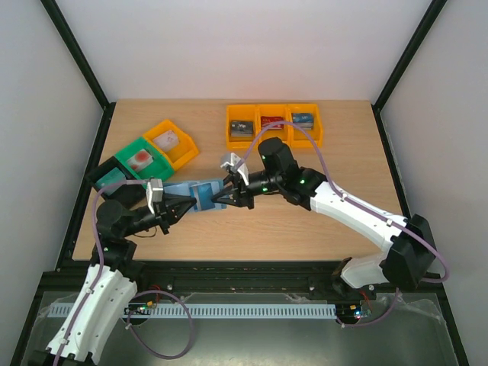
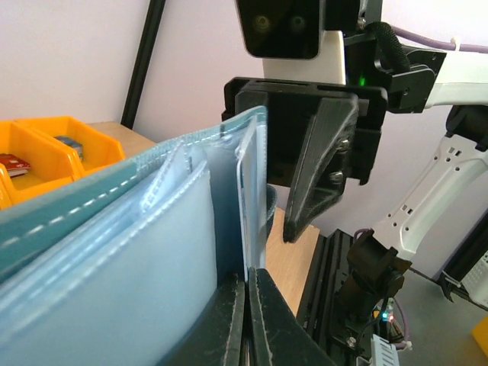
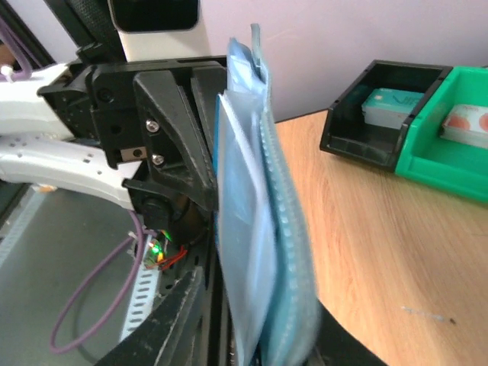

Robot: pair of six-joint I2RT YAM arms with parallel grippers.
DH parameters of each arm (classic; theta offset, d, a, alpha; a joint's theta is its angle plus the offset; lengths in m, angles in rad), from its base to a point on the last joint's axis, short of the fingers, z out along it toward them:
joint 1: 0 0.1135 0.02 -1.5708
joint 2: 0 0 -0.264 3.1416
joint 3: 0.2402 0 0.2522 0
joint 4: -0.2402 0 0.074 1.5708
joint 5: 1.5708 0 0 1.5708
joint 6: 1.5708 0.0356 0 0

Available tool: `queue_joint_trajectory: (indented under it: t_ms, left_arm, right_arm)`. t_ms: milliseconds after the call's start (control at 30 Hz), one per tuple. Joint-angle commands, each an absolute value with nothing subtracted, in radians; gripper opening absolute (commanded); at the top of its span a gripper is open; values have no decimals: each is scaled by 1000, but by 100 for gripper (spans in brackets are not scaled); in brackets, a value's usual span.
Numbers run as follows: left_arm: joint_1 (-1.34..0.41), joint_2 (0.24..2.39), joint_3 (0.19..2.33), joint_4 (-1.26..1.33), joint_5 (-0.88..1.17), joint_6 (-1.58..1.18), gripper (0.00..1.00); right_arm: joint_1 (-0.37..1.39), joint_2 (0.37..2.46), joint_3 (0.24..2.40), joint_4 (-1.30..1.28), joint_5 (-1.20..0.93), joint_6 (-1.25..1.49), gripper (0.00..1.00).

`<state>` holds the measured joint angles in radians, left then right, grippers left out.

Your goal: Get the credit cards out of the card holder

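Note:
The teal-blue card holder (image 1: 200, 194) hangs above the table between both grippers, its pale blue pocketed inside showing. My left gripper (image 1: 189, 204) is shut on a thin pale leaf at its left edge (image 2: 245, 229); I cannot tell whether that leaf is a card or a pocket. My right gripper (image 1: 219, 197) is closing on the holder's other end, which fills the right wrist view (image 3: 255, 229) between the fingers (image 3: 179, 320). A dark blue patch, perhaps a card face, shows in the holder from above. Loose credit cards lie in the bins.
Three joined orange bins (image 1: 274, 136) at the back hold a grey (image 1: 242, 128), a red (image 1: 272, 122) and a blue card (image 1: 303, 119). At the left stand an orange bin (image 1: 183, 152), a green bin (image 1: 126, 151) and a black bin (image 1: 99, 174).

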<state>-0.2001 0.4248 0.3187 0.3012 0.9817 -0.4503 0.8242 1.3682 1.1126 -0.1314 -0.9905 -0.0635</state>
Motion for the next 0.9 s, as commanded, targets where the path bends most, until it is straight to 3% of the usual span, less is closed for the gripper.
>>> queue_joint_trajectory:
  t_ms: [0, 67, 100, 567, 733, 867]
  left_arm:
    - [-190, 411, 344, 313, 987, -457, 2]
    - [-188, 411, 353, 292, 989, -443, 2]
    - [-186, 410, 357, 277, 990, -433, 2]
    - [-153, 397, 379, 116, 917, -318, 2]
    - [-150, 382, 389, 65, 750, -232, 2]
    - [-150, 359, 400, 61, 748, -132, 2]
  right_arm:
    - [816, 1341, 1101, -106, -977, -57, 15]
    - [811, 1342, 1103, -105, -969, -54, 2]
    - [807, 1339, 1100, -99, -963, -47, 2]
    - [584, 1280, 1016, -54, -892, 129, 2]
    - [516, 1460, 1077, -224, -940, 182, 2]
    - [525, 1610, 1087, -295, -1052, 192, 2]
